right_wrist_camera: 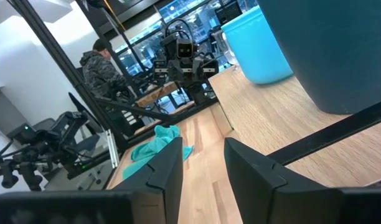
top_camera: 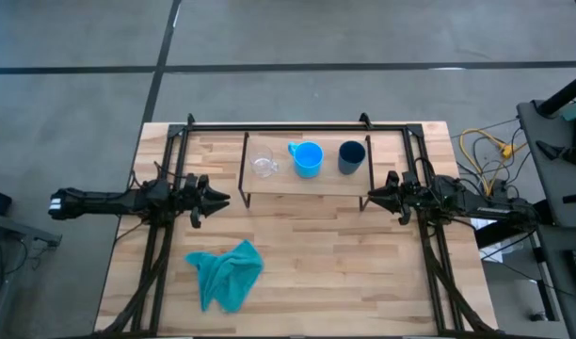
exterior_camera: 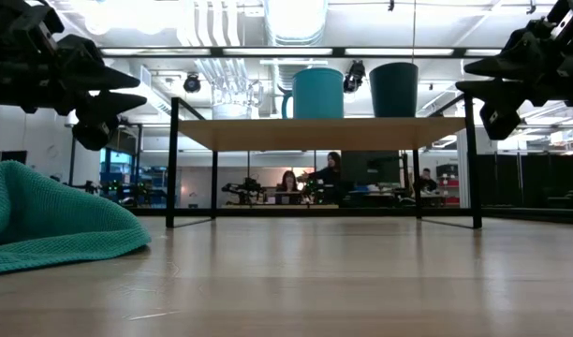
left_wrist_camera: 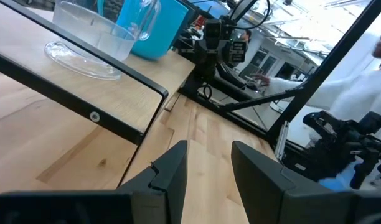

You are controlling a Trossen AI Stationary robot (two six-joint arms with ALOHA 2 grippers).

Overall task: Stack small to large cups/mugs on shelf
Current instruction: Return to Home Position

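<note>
Three cups stand side by side on the shelf [top_camera: 305,184], each on its base: the clear cup [top_camera: 263,162] at the left, the bright blue mug [top_camera: 308,157] in the middle, the dark navy cup [top_camera: 351,156] at the right. My left gripper [top_camera: 224,199] hovers open just off the shelf's left end, above the table. My right gripper [top_camera: 369,199] hovers open off the shelf's right end. The left wrist view shows the clear cup [left_wrist_camera: 91,38] and the blue mug [left_wrist_camera: 150,25] on the shelf; the right wrist view shows the navy cup [right_wrist_camera: 340,50] and the blue mug [right_wrist_camera: 256,46].
A teal cloth [top_camera: 225,273] lies crumpled on the table's near left part. Black frame rails [top_camera: 297,126] run along the table's far edge and down both sides. People sit in the room beyond the table [exterior_camera: 310,183]. Bare wood lies between the shelf and the near edge.
</note>
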